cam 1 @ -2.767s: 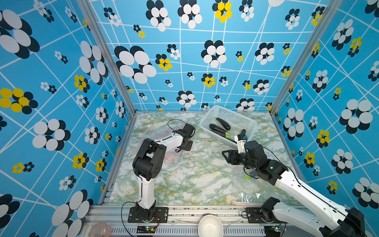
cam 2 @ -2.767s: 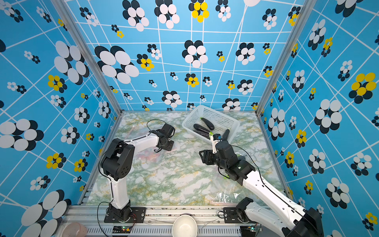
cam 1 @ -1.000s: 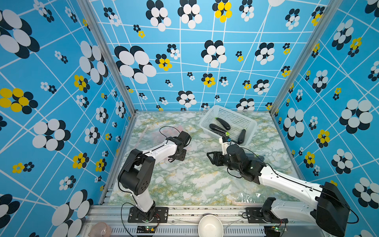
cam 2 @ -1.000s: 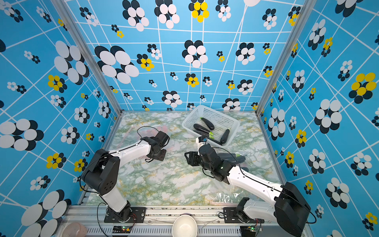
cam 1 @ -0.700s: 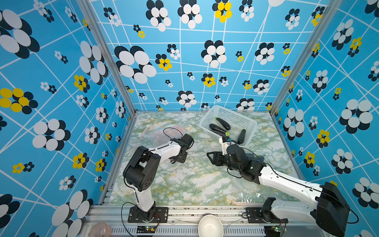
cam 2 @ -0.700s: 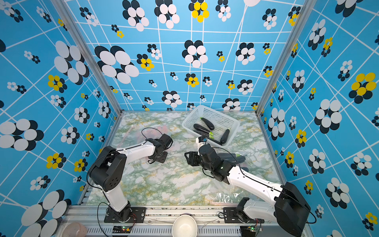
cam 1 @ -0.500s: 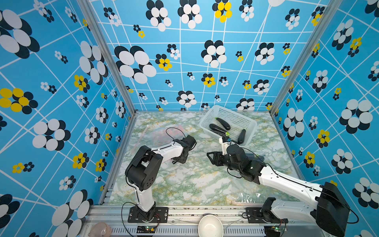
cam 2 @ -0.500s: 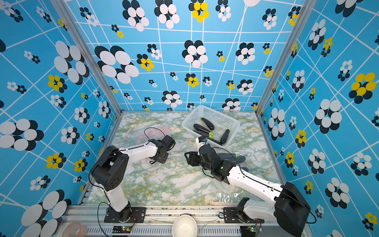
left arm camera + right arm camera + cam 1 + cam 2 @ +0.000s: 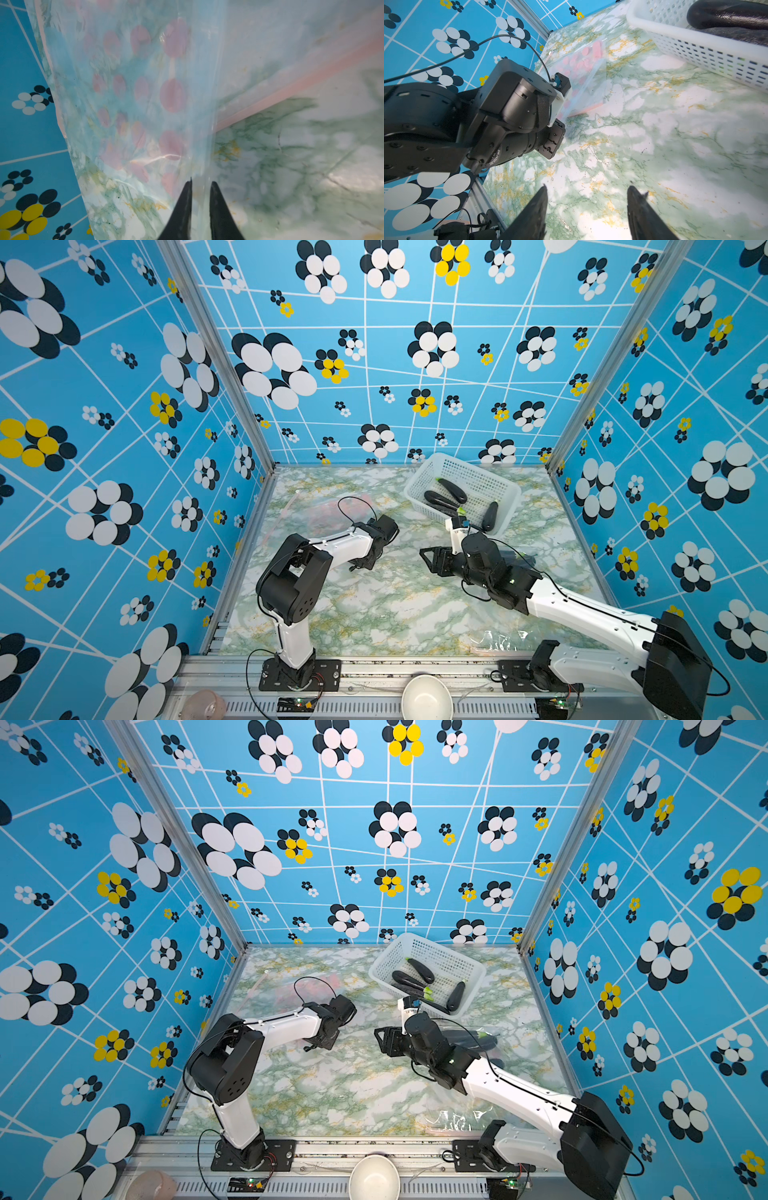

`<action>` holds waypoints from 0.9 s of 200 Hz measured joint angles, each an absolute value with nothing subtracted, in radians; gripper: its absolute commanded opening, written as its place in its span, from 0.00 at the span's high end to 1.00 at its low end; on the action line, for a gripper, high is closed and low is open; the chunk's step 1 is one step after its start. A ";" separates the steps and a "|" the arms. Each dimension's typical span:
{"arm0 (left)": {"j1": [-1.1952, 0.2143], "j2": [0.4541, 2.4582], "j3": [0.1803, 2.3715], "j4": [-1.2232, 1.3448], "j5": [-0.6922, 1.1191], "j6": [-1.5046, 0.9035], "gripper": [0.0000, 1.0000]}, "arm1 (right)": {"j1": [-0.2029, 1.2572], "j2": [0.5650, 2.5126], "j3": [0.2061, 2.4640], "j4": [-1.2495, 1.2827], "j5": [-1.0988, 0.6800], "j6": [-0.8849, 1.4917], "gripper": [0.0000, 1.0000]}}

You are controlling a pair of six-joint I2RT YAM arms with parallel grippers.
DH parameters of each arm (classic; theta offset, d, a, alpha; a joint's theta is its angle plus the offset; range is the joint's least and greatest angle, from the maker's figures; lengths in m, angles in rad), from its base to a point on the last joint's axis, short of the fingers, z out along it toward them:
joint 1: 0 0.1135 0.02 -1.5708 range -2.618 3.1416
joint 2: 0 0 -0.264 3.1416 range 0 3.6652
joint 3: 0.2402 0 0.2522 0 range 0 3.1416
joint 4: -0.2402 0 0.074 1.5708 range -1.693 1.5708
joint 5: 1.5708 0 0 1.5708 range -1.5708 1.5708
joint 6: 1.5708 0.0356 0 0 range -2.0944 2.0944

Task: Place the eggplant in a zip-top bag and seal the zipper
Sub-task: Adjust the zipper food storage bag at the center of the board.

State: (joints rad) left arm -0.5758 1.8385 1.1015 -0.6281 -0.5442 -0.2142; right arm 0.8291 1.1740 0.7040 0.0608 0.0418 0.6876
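1. Your left jaws are clenched on a thin edge of the bag (image 9: 135, 93), far left on the desk (image 9: 395, 605). The slick film could slip free, or the mouth could stay flat.
2. Your right jaws hang released and empty over mid-desk. The eggplants (image 9: 453, 490) lie in the basket (image 9: 417, 475), far right, and a careless reach could shove it.
3. The desk is glossy marble, boxed in by blue flowered walls (image 9: 374, 364), so elbows have little room.

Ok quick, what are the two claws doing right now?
Left gripper: closed, pinching the edge of the bag.
Right gripper: open, holding nothing.
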 measured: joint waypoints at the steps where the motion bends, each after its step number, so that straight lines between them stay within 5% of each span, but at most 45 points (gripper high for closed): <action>1: -0.576 1.839 1.102 -0.628 -0.543 -0.213 0.94 | 0.829 1.174 0.704 0.060 0.042 0.688 0.38; 10: -0.572 1.845 1.102 -0.625 -0.546 -0.210 1.00 | 0.829 1.166 0.695 0.061 0.042 0.688 0.38; 89: -0.562 1.772 1.139 -0.657 -0.464 -0.257 1.00 | 0.847 1.143 0.664 0.095 0.056 0.667 0.37; 180: -0.562 1.457 1.249 -0.696 -0.190 -0.508 1.00 | 1.090 1.295 0.599 0.454 0.277 0.390 0.27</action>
